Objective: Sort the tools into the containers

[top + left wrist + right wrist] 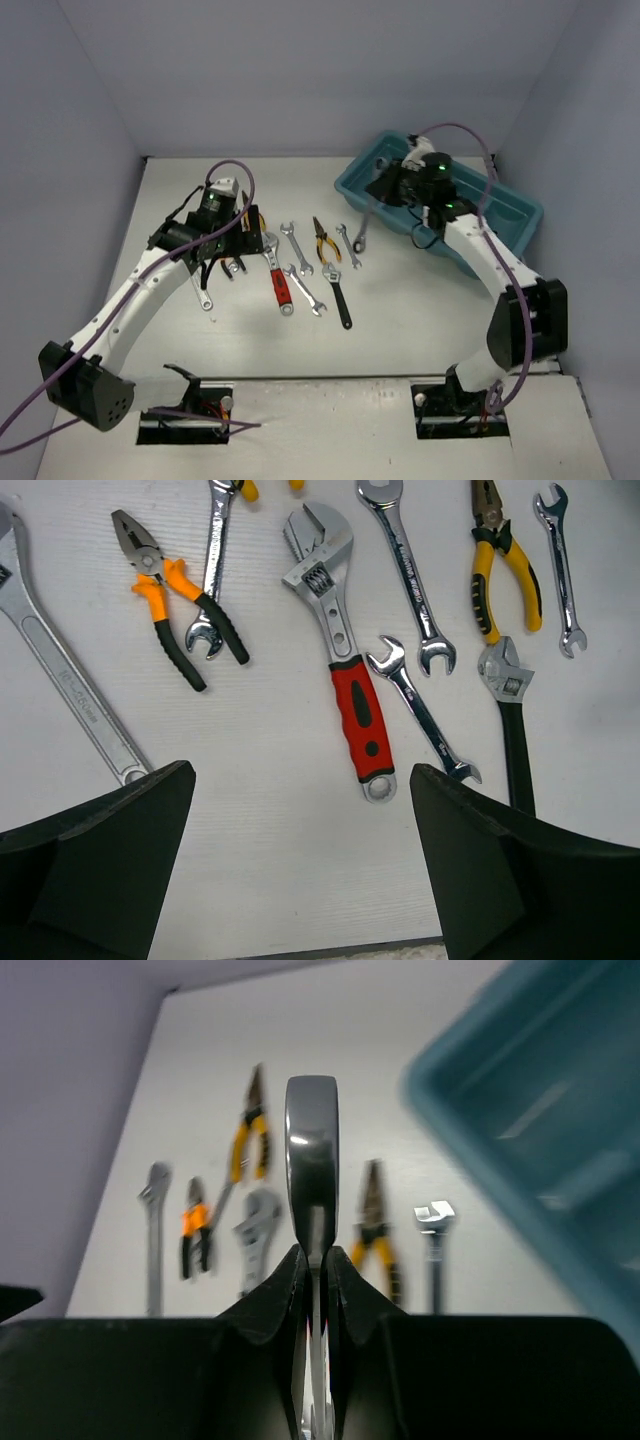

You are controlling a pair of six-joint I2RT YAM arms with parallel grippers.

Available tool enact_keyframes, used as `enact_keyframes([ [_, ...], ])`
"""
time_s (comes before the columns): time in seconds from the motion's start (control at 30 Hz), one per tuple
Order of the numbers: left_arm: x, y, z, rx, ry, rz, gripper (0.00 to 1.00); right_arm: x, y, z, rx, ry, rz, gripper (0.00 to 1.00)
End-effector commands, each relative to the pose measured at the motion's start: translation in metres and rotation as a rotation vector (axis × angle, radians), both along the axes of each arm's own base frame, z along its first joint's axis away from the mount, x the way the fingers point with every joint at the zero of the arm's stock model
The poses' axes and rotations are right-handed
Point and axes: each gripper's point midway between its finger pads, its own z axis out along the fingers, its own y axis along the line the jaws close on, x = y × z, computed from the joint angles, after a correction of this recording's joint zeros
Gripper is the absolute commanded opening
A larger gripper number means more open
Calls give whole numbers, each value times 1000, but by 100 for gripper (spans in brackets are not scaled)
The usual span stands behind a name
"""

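Top view: sorting barely begun, by my reading.
Right gripper [312, 1260] pinches wrench [311, 1130] at edge of tray [525, 215], upper right; left gripper [300, 810] spread over tools [280, 287], centre.

Hand tools [405, 570] laid flat on the white counter [280, 870].
Red-handled adjustable wrench [345, 670] lies centre; orange-handled pliers [158, 575] at ten o'clock, yellow-handled pliers [490, 535] at one; dark fingers [90, 870] stand wide apart, holding nothing.

Left end effector [303, 780] agape, right [315, 1260] pinched.
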Motion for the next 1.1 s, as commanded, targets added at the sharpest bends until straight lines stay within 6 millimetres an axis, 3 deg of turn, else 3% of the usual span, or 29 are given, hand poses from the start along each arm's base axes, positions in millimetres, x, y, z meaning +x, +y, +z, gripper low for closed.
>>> enact_keyframes([
  [0.0,-7,16,6,60,-30,10,87,16,-149,24,-167,-24,-306,0],
  [0.07,-11,20,1,72,-18,10,87,18,-196,25,-206,10,-396,0],
  [0.13,-14,22,-1,78,-15,8,87,20,-257,25,-228,51,-529,0],
  [0.2,-16,23,-3,87,-6,4,88,21,-301,27,-250,75,-630,0],
  [0.3,-19,26,0,102,-8,-6,88,21,-354,21,-270,120,-745,0],
  [0.4,-23,30,3,110,-25,-9,89,20,-391,11,-316,154,-830,0],
  [0.47,-26,31,2,112,-27,-8,90,22,-403,-1,-330,185,-841,0],
  [0.57,-29,34,-1,120,-26,-10,92,22,-412,-34,-354,265,-849,0],
  [0.67,-30,39,-2,151,-35,-19,95,24,-413,-65,-365,331,-832,0],
  [0.77,-33,47,-1,186,-50,-15,97,26,-412,-82,-376,367,-816,8],
  [0.87,-34,52,1,199,-65,-5,97,27,-413,-86,-392,375,-823,31],
  [0.97,-36,53,-1,196,-62,3,97,28,-412,-85,-411,376,-826,46],
  [1.07,-36,50,-3,181,-51,10,98,28,-405,-71,-456,346,-822,51],
])
